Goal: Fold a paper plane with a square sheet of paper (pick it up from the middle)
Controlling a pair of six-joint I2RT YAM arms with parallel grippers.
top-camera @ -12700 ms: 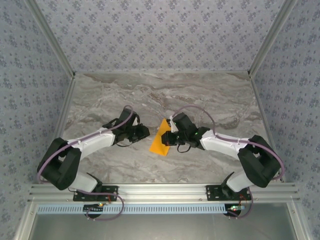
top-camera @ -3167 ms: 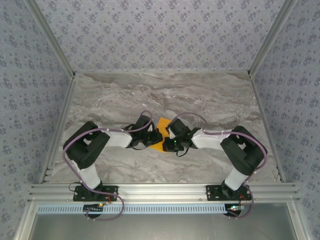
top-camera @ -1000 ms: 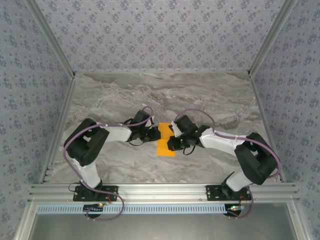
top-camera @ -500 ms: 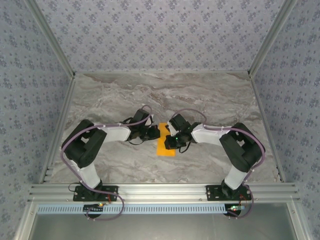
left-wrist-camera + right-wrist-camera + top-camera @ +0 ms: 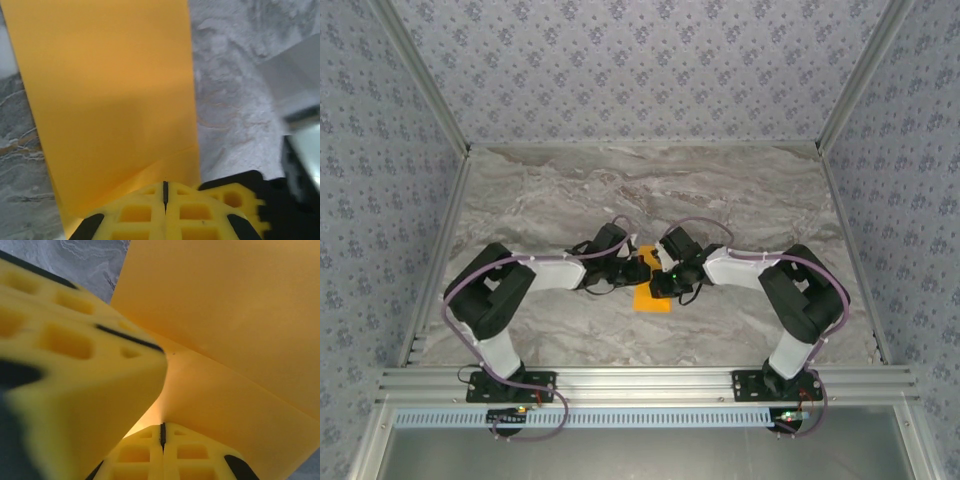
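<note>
The square sheet of paper (image 5: 652, 297) is bright orange and folded, lying on the marble table mid-centre. In the left wrist view the paper (image 5: 110, 90) stretches ahead as a long strip with a slanted crease near my fingertips. My left gripper (image 5: 638, 270) (image 5: 165, 186) is shut, its tips down at the middle of the paper's length. My right gripper (image 5: 658, 278) (image 5: 162, 427) is shut too, tip to tip with the left one. In the right wrist view a flap of the paper (image 5: 235, 305) rises over a lower layer, and the left gripper's yellow fingers (image 5: 75, 375) press beside it.
The marble table (image 5: 720, 200) is walled by patterned panels at the back and sides. An aluminium rail (image 5: 640, 380) runs along the near edge by the arm bases. The two wrists nearly touch over the paper.
My left gripper has slid right onto the paper until it meets the right gripper. Less of the orange sheet shows between them. Both stay shut.
</note>
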